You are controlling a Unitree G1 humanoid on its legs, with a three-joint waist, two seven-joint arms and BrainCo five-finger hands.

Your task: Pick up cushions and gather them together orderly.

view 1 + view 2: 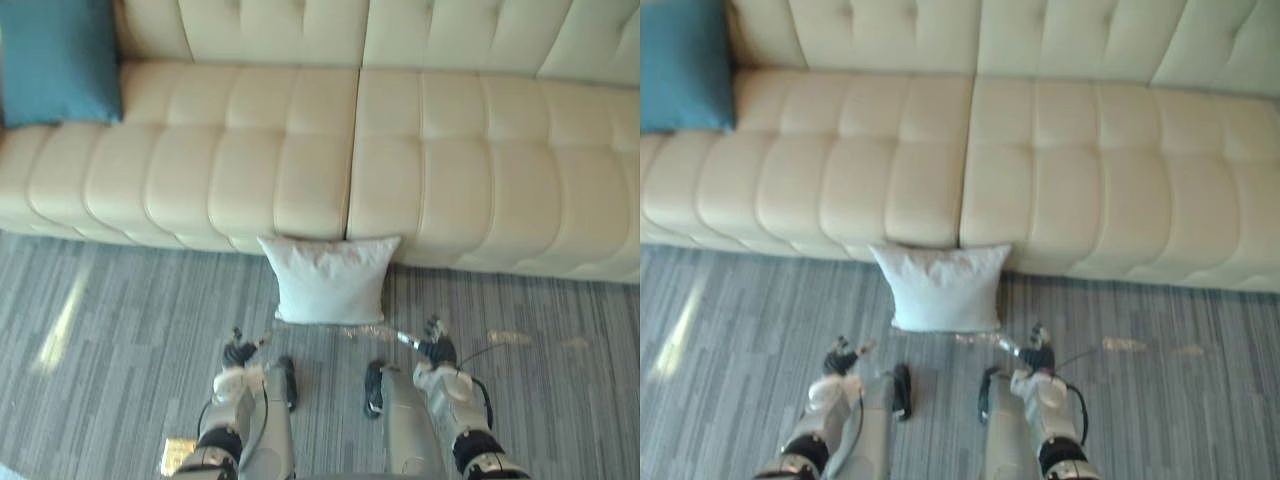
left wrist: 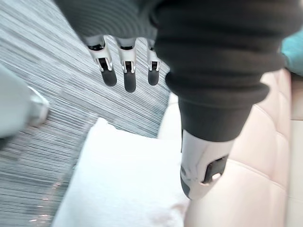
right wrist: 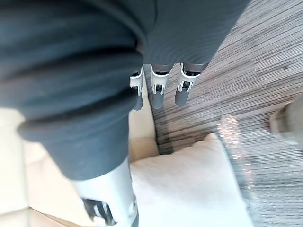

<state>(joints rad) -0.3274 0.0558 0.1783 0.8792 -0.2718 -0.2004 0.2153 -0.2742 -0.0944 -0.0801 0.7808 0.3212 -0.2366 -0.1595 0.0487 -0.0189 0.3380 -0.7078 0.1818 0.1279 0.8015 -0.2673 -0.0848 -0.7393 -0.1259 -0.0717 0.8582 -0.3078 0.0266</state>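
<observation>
A cream tufted leather sofa [image 1: 450, 170] spans the far side of the scene from left to right, its two seat sections meeting at a seam [image 1: 352, 150] near the middle and its buttoned backrest [image 1: 300, 30] rising along the far edge. In front of it lies a grey carpet [image 1: 120, 390] with fine lengthwise stripes, reaching up to the sofa's front. A pale streak of sunlight [image 1: 62, 325] falls across the carpet on the left, and fainter glints [image 1: 510, 338] show on the right.
</observation>
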